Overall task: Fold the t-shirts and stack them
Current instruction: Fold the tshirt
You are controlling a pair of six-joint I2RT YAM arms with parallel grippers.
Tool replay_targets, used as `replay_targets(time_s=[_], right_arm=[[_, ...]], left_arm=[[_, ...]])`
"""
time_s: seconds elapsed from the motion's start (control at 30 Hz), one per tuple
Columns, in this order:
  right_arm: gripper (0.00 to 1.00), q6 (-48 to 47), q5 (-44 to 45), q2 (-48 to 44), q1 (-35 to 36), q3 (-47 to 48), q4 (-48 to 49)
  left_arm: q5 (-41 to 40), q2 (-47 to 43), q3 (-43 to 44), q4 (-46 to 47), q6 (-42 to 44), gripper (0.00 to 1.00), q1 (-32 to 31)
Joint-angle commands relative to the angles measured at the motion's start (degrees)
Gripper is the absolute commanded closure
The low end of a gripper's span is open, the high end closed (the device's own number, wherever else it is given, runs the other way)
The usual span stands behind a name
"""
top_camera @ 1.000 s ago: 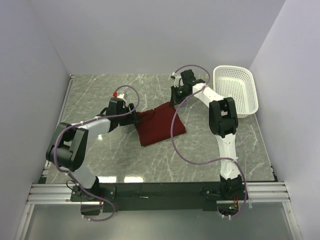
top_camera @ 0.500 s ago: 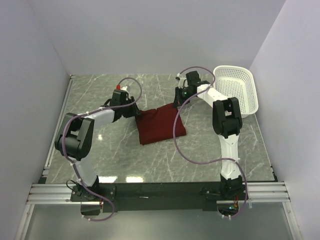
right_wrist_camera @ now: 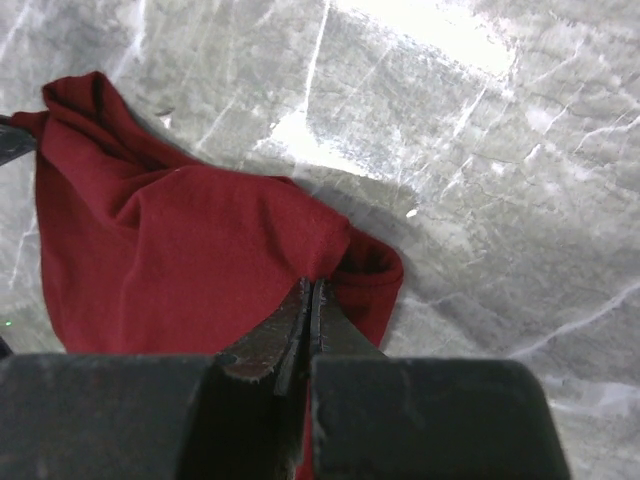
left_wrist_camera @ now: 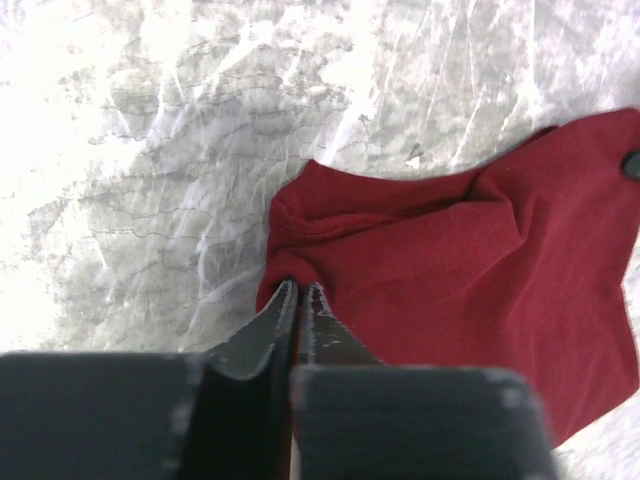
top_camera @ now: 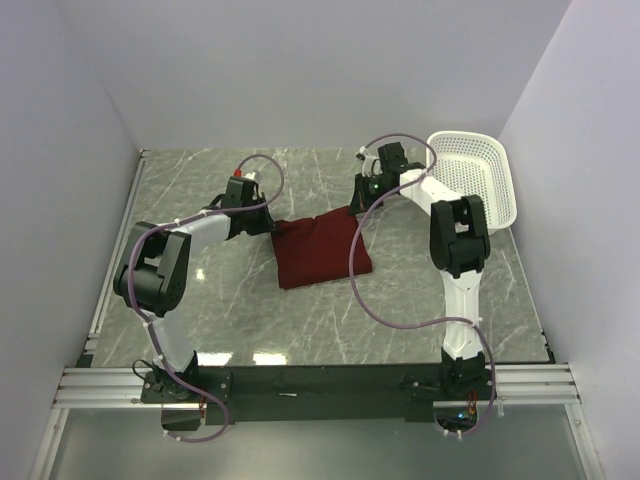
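Note:
The dark red t-shirt [top_camera: 318, 250] lies folded into a small rectangle in the middle of the marble table [top_camera: 230, 310]. At its far left corner my left gripper [top_camera: 270, 224] is low on the table. In the left wrist view its fingertips [left_wrist_camera: 300, 288] are pinched together on a bunched edge of the t-shirt [left_wrist_camera: 470, 270]. My right gripper [top_camera: 357, 208] is at the far right corner. The right wrist view shows it [right_wrist_camera: 311, 285] shut on a raised fold of the t-shirt [right_wrist_camera: 190, 260].
A white mesh basket [top_camera: 475, 185] stands at the back right, right of my right arm. Both purple cables loop above the cloth, the right one hanging across its right edge. White walls enclose the table on three sides.
My left gripper has closed on the shirt's far left corner, with its arm swung further back. The right gripper has shifted slightly right, still holding its corner.

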Motion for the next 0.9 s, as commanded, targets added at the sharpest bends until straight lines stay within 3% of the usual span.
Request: replay_targets(time_s=[0.0, 0.23, 0.87], right_arm=[[1.0, 0.33, -2.04, -6.11, -0.6, -0.53, 1.59], [1.0, 1.04, 0.58, -10.33, -1.56, -5.97, 3.96], [1.0, 3.15, 7.98, -10.42, -3.67, -9.06, 6.16]], left_arm=[[1.75, 0.15, 0.81, 2.21, 0.74, 0.99, 0.29], [1.66, -3.27, -3.05, 11.43, -0.93, 1.0, 0.64], [0.43, -2.14, -5.26, 20.14, -3.39, 1.0, 1.26]])
